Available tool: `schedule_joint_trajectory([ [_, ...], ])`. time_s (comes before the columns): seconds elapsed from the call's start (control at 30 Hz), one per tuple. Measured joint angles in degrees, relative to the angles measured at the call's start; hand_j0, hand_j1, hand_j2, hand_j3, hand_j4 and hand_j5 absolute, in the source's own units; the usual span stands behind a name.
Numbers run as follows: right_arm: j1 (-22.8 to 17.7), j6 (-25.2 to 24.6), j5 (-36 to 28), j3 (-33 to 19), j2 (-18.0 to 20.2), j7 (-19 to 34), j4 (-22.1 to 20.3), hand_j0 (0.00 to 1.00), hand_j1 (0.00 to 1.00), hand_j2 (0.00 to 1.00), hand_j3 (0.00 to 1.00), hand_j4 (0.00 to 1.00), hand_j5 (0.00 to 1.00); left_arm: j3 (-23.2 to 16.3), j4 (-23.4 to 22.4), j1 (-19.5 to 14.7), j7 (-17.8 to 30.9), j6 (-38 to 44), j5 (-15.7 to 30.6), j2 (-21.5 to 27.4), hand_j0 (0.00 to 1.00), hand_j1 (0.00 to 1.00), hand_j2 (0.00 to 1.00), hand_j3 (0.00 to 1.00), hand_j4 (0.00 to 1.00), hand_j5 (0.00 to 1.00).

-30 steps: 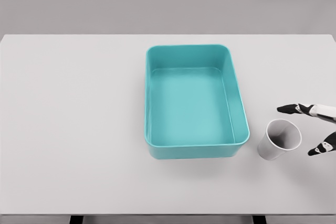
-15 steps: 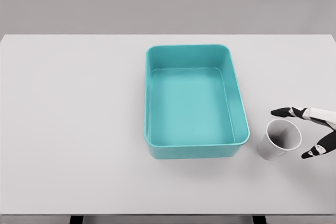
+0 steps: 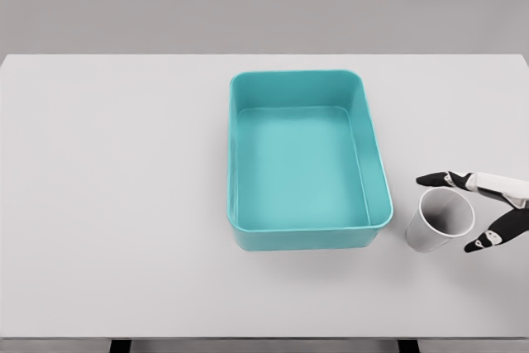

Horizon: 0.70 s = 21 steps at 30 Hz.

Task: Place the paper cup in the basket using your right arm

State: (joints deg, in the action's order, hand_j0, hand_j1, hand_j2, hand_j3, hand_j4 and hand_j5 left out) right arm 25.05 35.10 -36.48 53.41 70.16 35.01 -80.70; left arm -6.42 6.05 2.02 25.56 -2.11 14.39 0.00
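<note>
1. The white paper cup (image 3: pixel 440 220) stands upright near the table's (image 3: pixel 124 204) right edge, toward the front, just beside the front right corner of the teal basket (image 3: pixel 376 163)
2. The right hand (image 3: pixel 473 211) comes in from the right edge with its fingers spread wide, one dark fingertip (image 3: pixel 430 179) past the cup's far rim and another at its near right side; it holds nothing, and I cannot tell whether any finger touches the cup
3. The step in hand looks like closing on the cup: bring the hand further in so the fingers wrap the wall below the rim, and squeeze lightly, since thin paper will likely buckle or tip
4. Lift straight up before crossing, so the cup's base clears the basket's right wall
5. Most of the right hand and all of its arm are cut off by the picture's edge; the left arm is not in view
</note>
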Motion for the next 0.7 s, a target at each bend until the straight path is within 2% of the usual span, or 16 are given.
schedule_joint_trajectory([
  [0.7, 0.35, 0.00, 0.12, 0.11, -1.55, 0.00, -1.83, 1.00, 1.00, 1.00, 1.00, 1.00, 1.00, 0.00, 0.00, 0.00, 0.00, 0.00, 0.01, 0.00, 1.00, 1.00, 1.00, 1.00, 1.00, 1.00],
])
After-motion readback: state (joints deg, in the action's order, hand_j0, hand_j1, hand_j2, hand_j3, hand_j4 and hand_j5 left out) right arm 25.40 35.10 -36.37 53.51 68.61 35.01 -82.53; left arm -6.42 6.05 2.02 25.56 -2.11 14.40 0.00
